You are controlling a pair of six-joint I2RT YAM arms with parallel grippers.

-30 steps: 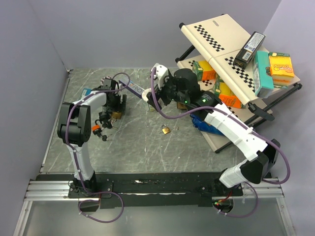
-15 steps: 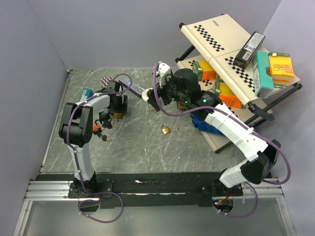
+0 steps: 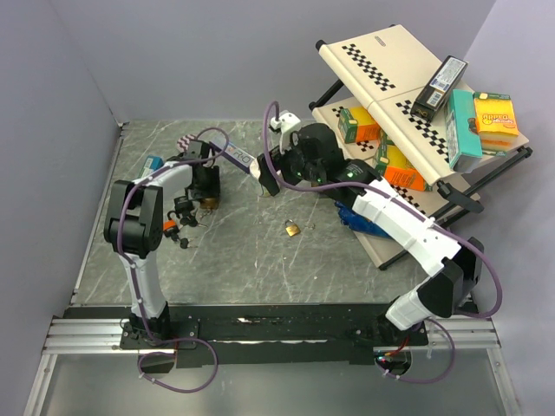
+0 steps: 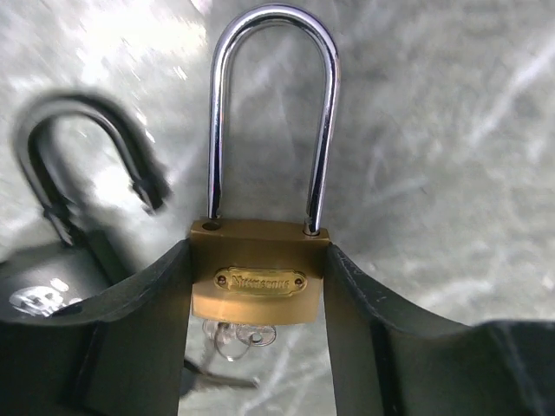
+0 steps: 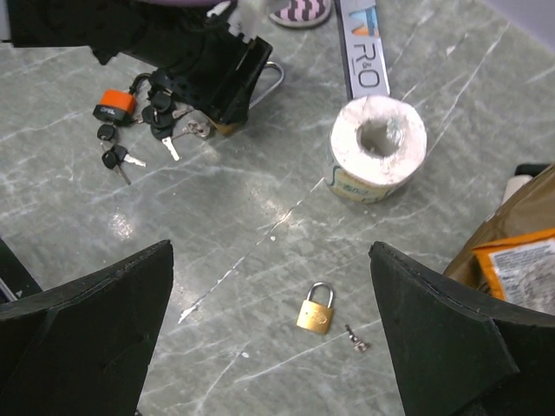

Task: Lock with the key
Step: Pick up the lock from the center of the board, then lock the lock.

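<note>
A brass padlock [image 4: 258,282] with a long steel shackle [image 4: 271,17] lies between my left gripper's [image 4: 258,347] fingers, which press both sides of its body. Silvery keys [image 4: 238,334] show just below it, and a black padlock [image 4: 48,277] with its shackle open lies to the left. From above, my left gripper [image 3: 202,192] is at the table's back left, beside a key bunch with an orange padlock [image 5: 114,102]. My right gripper [image 5: 270,251] hangs open, high over a small brass padlock [image 5: 315,309] and a small key [image 5: 355,339].
A toilet paper roll [image 5: 378,147] stands between the two grippers. A long blue-and-white box [image 5: 364,48] and a striped item [image 5: 299,10] lie behind it. A tilted rack [image 3: 408,104] with snack boxes fills the right side. A wall bounds the table's left edge [image 3: 104,191].
My left gripper's fingers have closed in onto the long-shackle brass padlock. The right gripper has come down slightly, still open.
</note>
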